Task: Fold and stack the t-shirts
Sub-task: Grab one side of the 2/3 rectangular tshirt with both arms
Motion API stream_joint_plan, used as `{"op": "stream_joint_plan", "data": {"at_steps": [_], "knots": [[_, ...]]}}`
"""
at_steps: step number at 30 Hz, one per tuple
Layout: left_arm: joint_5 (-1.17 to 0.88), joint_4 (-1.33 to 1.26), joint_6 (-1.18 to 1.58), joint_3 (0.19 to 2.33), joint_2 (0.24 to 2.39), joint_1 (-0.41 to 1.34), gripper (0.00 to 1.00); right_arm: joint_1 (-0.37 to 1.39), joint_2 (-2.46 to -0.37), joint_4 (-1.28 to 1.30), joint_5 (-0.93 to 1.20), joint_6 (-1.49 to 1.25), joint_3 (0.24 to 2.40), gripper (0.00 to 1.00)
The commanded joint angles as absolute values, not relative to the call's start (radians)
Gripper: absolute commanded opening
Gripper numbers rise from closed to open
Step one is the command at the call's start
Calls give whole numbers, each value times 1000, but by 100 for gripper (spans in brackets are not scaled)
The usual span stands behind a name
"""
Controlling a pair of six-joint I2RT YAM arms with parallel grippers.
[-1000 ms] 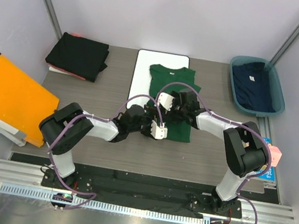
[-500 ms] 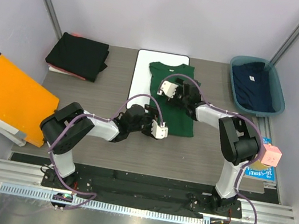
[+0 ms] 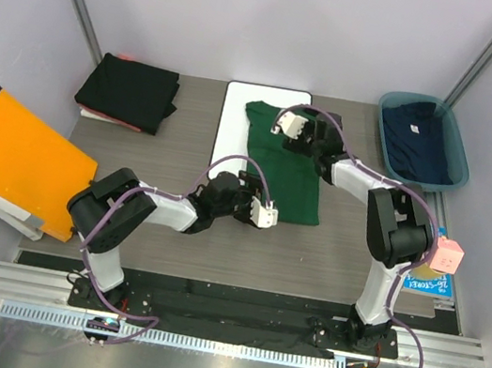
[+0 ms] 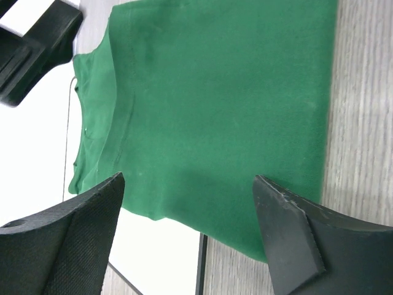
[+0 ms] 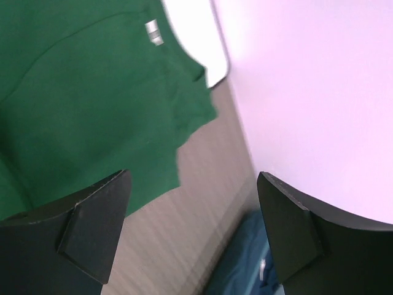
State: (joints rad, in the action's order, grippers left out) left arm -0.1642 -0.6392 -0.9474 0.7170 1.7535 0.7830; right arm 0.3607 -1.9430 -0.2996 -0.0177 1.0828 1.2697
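A grey wood-grain table (image 3: 171,228) stands between pale walls. From the overhead view, the dark green t-shirt (image 3: 287,167) lies flat at the middle of it, folded to a long rectangle with its collar at the far end, its left part over a white board (image 3: 232,134). The black folded shirts (image 3: 129,92) are stacked at the far left corner. The navy shirt (image 3: 416,138) sits in a teal bin (image 3: 458,169) at the far right. An orange folder (image 3: 22,159) leans off the left edge. The left gripper (image 3: 264,214) is at the green shirt's near left corner. The right gripper (image 3: 292,124) is over its collar end.

In the left wrist view the table (image 4: 362,92) shows on the right and the board (image 4: 37,141) on the left. The green shirt (image 4: 221,117) is smooth, with a stitched seam along one folded edge. The left gripper (image 4: 187,233) is spread wide above it with nothing between its fingers (image 4: 67,246), and the cloth edge runs under the gap.

In the right wrist view a pale wall fills the right side. The green shirt (image 5: 80,104) shows a small white neck label (image 5: 152,31) and a folded sleeve edge, and lies partly on the board (image 5: 196,43). The right gripper (image 5: 190,233) is spread wide and holds nothing. The shirt lies beyond and beside its left finger. A bit of navy shirt (image 5: 245,270) shows low between the fingers.
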Motion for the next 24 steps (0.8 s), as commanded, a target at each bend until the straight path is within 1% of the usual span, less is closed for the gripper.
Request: {"op": "stream_joint_plan", "data": {"at_steps": [1,2,4,5,7,8,11,15,17,20,24], "knots": [[-127,-686,-969,695,1691,785,87,316,-1772,-80,141,1089,1254,89],[-136,-675,-988,680,1677,785,88,313,-1728,-7,219,1115,1174,89],[-167,-670,-1005,640,1643,787,90,304,-1607,67,268,1181,1083,90],[-173,-652,-1009,632,1634,787,90,301,-1573,159,323,1198,1018,91],[-190,-631,-1011,621,1609,788,90,295,-1505,201,347,1206,953,91],[-201,-600,-1011,623,1605,790,90,293,-1458,256,362,1224,907,89],[-235,-560,-1005,627,1594,796,89,293,-1367,307,397,1262,812,85],[-273,-531,-1003,638,1598,816,88,298,-1296,342,434,1292,738,82],[-340,-462,-1000,649,1597,821,87,304,-1276,368,442,1302,704,82],[-377,-424,-1005,660,1603,841,86,313,-1250,377,446,1324,657,82],[-379,-422,-1003,679,1635,854,86,314,-1250,341,436,1325,620,81]]}}
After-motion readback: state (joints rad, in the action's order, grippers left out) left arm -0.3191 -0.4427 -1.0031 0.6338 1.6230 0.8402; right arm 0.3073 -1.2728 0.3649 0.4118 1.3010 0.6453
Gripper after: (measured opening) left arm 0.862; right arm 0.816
